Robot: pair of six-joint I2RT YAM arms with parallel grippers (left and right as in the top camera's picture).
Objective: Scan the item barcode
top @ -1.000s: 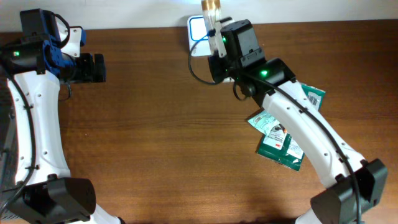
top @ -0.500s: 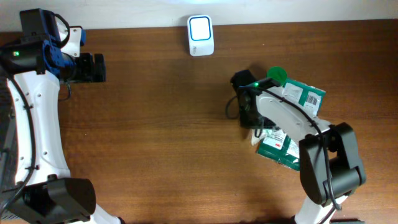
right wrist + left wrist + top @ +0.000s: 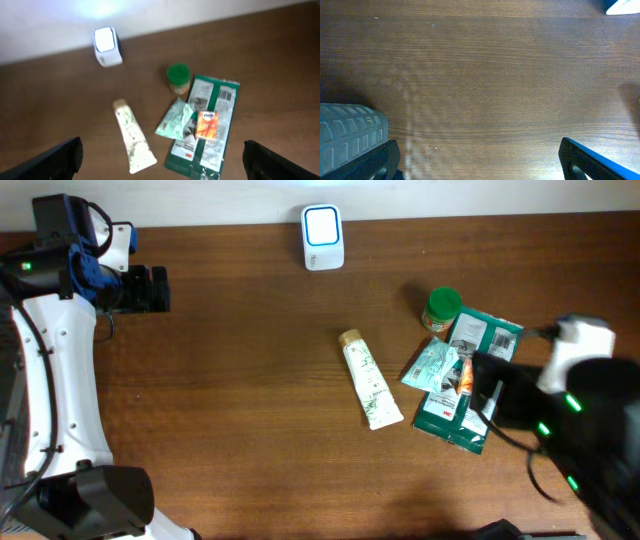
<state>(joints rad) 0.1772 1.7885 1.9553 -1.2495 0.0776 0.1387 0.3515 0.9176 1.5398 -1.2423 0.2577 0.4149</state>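
You see the right gripper (image 3: 162, 155) has let go, empty; the cream plastic tube (image 3: 371, 379) lies mid-table, so its scan looks done.

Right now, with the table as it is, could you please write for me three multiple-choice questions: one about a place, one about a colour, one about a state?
1. The tube lies:
A. flat on the table, left of the packets
B. on top of the packets
C. standing upright at the table edge

2. The lid of the jar is:
A. red
B. green
C. white

3. The right claw is:
A. shut on the tube
B. shut on the jar
C. open, holding nothing

Answers:
1 A, the overhead view shows the tube flat on bare wood, apart from the packets on their left side.
2 B, both views show a green lid.
3 C, the right wrist view shows its fingers far apart with nothing between them.
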